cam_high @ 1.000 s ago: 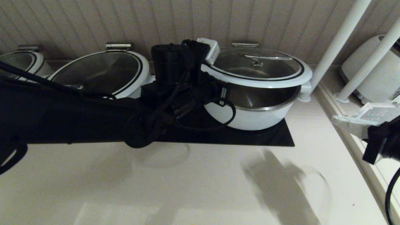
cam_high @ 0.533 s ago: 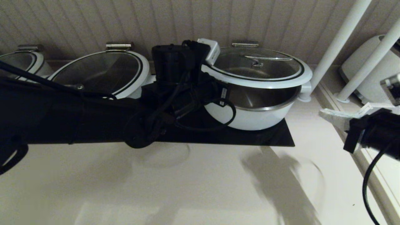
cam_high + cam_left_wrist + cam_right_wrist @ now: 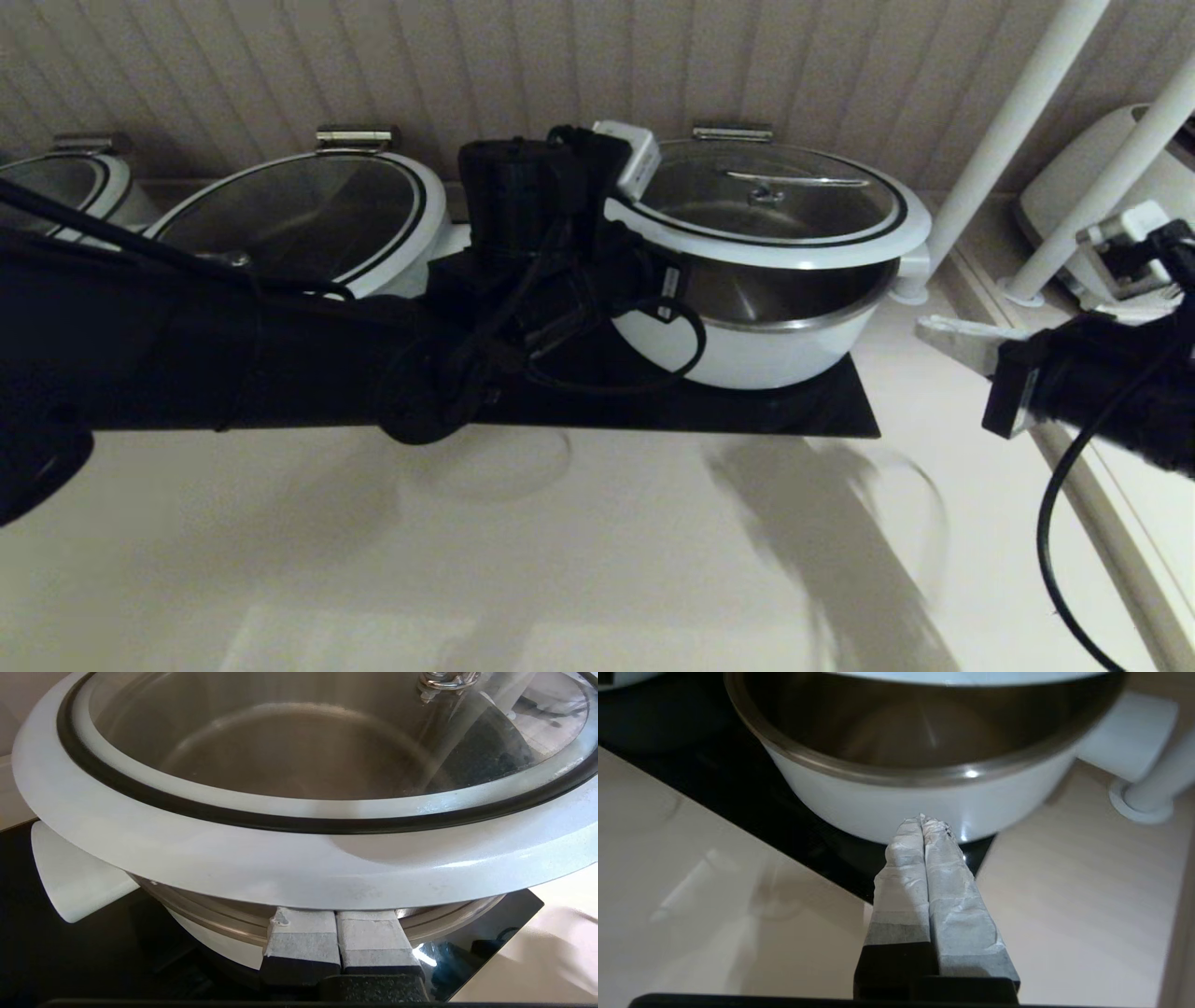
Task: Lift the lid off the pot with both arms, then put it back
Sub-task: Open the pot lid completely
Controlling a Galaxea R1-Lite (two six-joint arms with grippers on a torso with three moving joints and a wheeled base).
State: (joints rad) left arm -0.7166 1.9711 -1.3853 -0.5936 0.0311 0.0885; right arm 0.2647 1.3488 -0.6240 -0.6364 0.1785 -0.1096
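Now closer to wide white steel-lined pot (image 3: 747, 336): right gripper (image 3: 923, 826), taped fingers pressed together, empty, over cream counter (image 3: 560, 560). Beyond, left gripper (image 3: 335, 917), fingers together, propping white-rimmed glass lid (image 3: 766, 210) tilted above pot on black mat (image 3: 822, 415).

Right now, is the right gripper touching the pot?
Apart. The right wrist view shows the right gripper, fingers shut, short of the pot, with black mat visible beside the fingers, below the wall.

Glossy cream desk (image 3: 579, 560) carried a flat black rectangular mat (image 3: 766, 415) at the back. The wide shallow white pot with steel interior (image 3: 756, 350) sat on the mat's right end; white post base (image 3: 1022, 297) stood further right.
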